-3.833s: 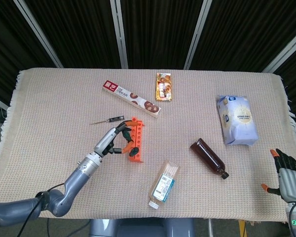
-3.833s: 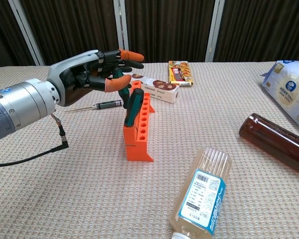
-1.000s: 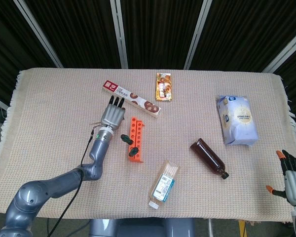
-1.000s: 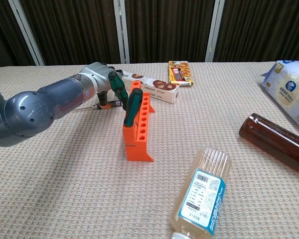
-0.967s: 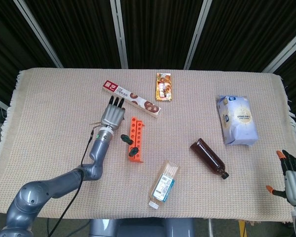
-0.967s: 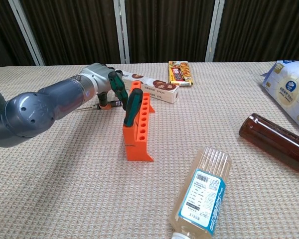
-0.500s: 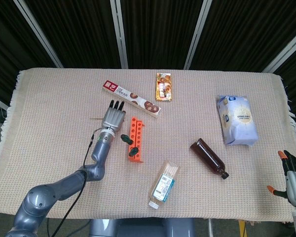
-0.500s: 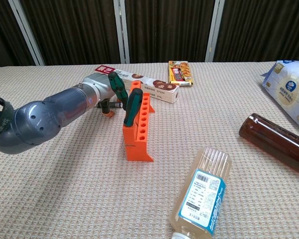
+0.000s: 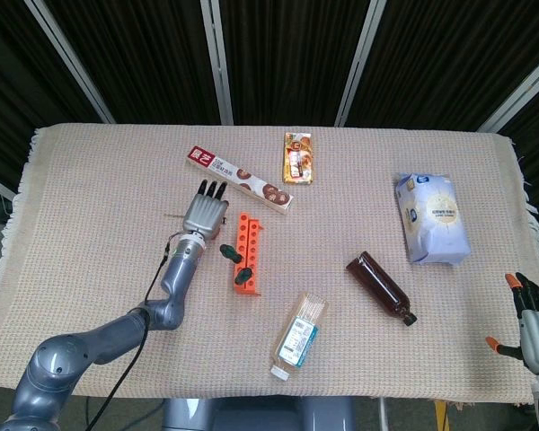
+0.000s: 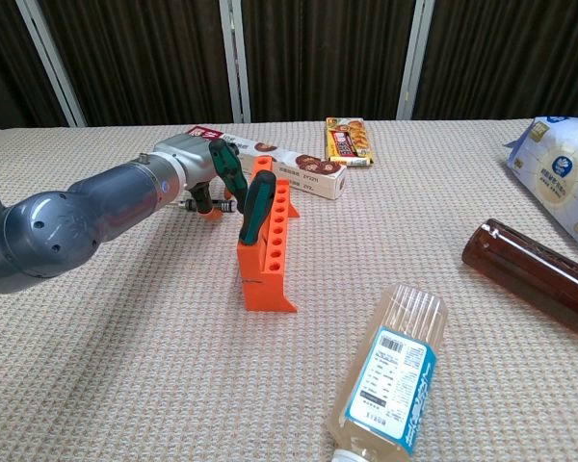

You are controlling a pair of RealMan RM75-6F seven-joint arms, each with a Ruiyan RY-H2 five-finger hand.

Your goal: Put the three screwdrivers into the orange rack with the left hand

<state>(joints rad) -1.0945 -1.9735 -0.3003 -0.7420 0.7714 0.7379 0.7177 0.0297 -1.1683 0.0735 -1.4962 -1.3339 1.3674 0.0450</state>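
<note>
The orange rack [image 9: 248, 241] [image 10: 271, 258] stands left of centre with two green-handled screwdrivers [image 10: 255, 206] [image 10: 222, 164] stuck in it. A thin black screwdriver [image 10: 225, 204] lies on the cloth just left of the rack; in the head view only its tip [image 9: 170, 215] shows past my hand. My left hand [image 9: 206, 212] [image 10: 178, 164] lies palm down over it, fingers stretched toward the far edge. An orange fingertip [image 10: 212, 213] sits right beside the handle. I see no closed grip on it. My right hand [image 9: 532, 321] hovers open at the near right corner.
A long red-and-white biscuit box [image 9: 239, 180] [image 10: 303, 167] lies just beyond the rack and my left hand. Further off are a snack packet [image 9: 298, 158], a blue-white bag [image 9: 434, 218], a brown bottle [image 9: 380, 287] and a clear bottle [image 9: 298, 334] near the front.
My left hand has left the rack, where it stood 3.8 s ago, and moved down and to the left, over the thin screwdriver. In the last second it shifted only slightly.
</note>
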